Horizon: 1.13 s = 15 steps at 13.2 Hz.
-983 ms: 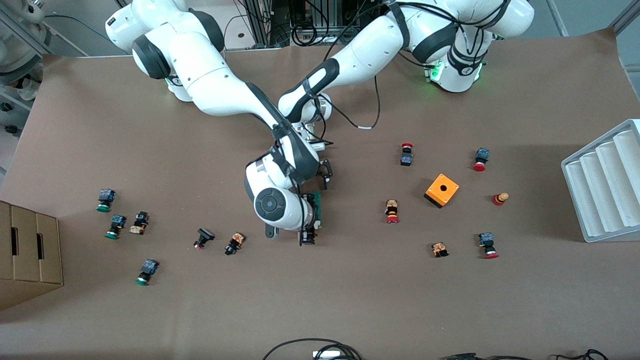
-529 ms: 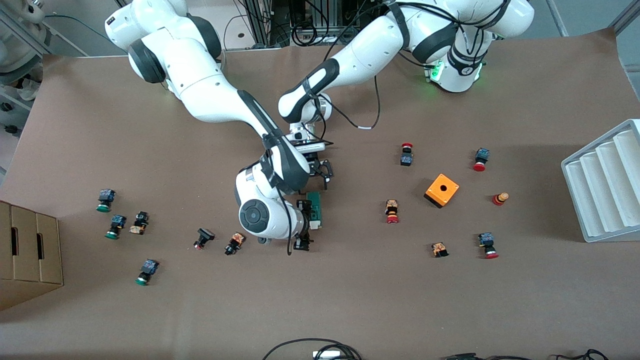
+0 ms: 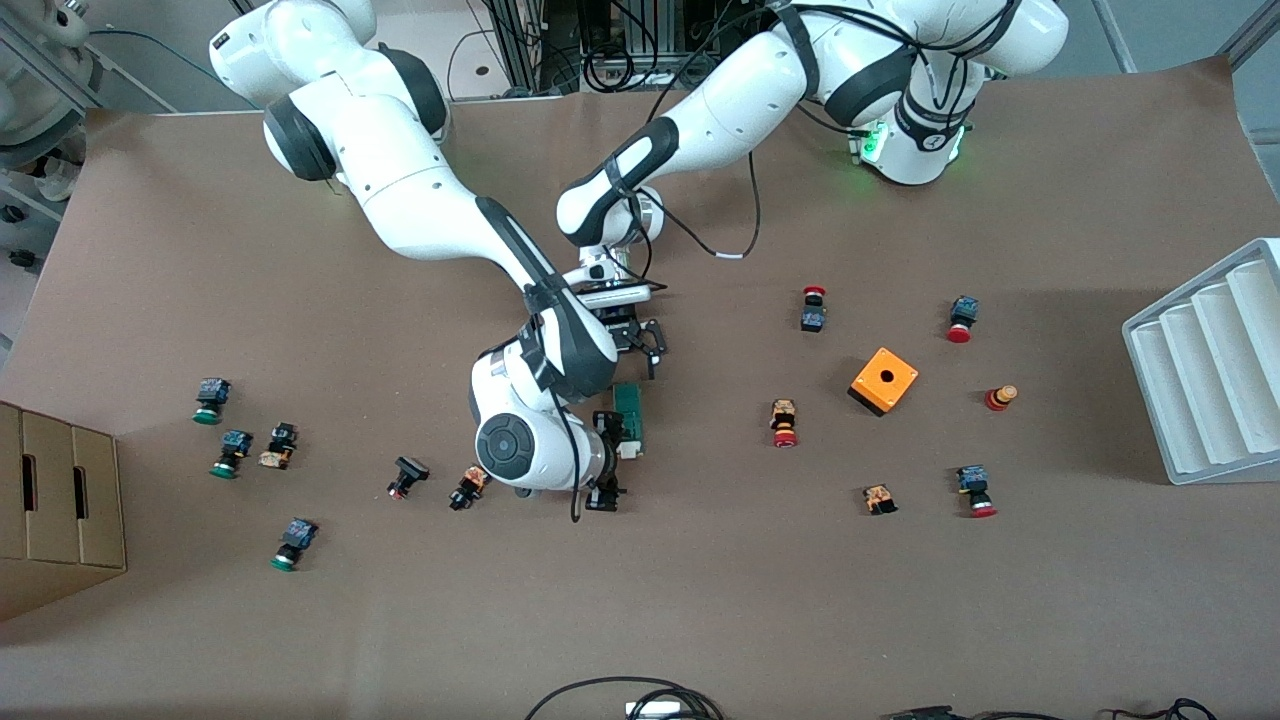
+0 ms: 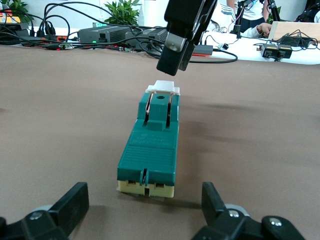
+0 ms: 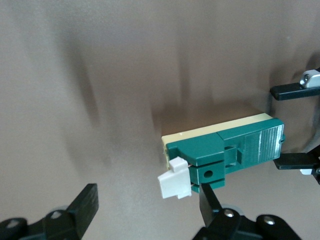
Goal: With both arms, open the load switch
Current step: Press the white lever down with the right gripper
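- Brown paper-covered table [image 3: 700, 600]: matte and flat.
- Right arm [image 3: 420, 210], glossy white shell: its wrist has swung slightly away from its base, uncovering more of the load switch [image 3: 630, 412] at mid-frame.
- Left arm [image 3: 720, 100]: no shift noted.
- Right gripper [image 3: 603, 455]: low beside the switch, jaws wide apart, one finger by the white block [image 5: 175, 182]. Nothing gripped, so I judge the opening not yet begun.
- Left gripper [image 3: 640, 345]: jaws apart, straddling the switch's upper end without touching.
- Switch: slim green ribbed plastic bar on a cream base, lying flat.

From my console: an orange cube [image 3: 884, 380], scattered push-buttons [image 3: 785, 422], a cardboard box [image 3: 55, 505] and a white ribbed tray [image 3: 1215, 365] on my brown table [image 3: 700, 600].
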Motion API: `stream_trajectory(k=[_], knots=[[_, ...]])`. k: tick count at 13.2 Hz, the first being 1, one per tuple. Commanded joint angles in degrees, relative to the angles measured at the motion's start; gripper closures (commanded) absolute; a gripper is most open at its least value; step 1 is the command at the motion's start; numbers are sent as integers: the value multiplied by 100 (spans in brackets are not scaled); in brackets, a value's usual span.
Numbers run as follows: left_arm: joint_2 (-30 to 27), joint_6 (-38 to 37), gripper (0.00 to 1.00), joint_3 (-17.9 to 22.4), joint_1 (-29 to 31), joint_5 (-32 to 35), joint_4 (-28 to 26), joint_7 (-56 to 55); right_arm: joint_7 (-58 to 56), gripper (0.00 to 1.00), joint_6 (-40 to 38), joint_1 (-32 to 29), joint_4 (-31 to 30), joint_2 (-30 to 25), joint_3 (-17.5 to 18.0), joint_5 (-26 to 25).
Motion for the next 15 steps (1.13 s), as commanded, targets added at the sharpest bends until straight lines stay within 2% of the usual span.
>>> stream_trajectory(k=[1,4,9,11,13,15], knots=[[170,-15,0,65,-45,80,140,-144,55,17,-408,25,315,172,-36,263],[170,-15,0,65,-45,80,140,-144,152,23,-411,34,315,172,-36,263],[170,-15,0,65,-45,80,140,-144,187,24,-279,52,315,190,-27,272],[170,-15,0,65,-45,80,140,-144,249,27,-235,60,315,216,-19,272],[170,-15,0,65,-45,80,140,-144,301,36,-243,60,307,225,-10,272],[170,-15,0,65,-45,88,140,-144,328,37,-209,69,306,233,-10,272]])
